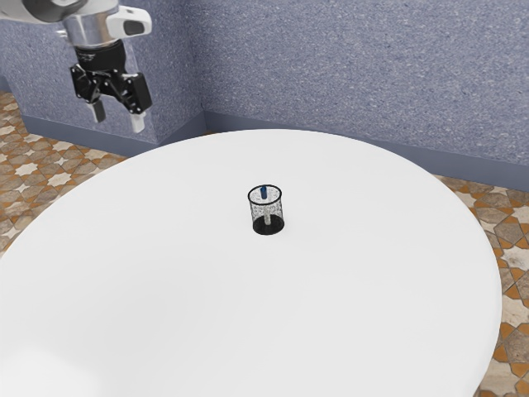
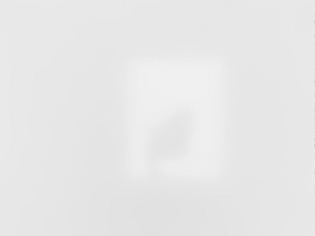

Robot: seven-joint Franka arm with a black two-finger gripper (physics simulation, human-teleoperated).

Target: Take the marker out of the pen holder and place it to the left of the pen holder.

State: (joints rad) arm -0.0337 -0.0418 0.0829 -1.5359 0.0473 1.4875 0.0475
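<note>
Blue-capped marker point(image 1: 264, 193) upright in round black mesh pen holder point(image 1: 281, 211)

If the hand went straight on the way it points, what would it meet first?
Probably the white tabletop: the hand points down toward it, though how far above it hangs is unclear.

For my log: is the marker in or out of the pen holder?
In: the marker stands within the pen holder, its lower part visible through the wall.

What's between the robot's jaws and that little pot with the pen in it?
Nothing but air and a bare stretch of white tabletop lies between the open jaws and the pen holder, as the exterior view shows.
</note>
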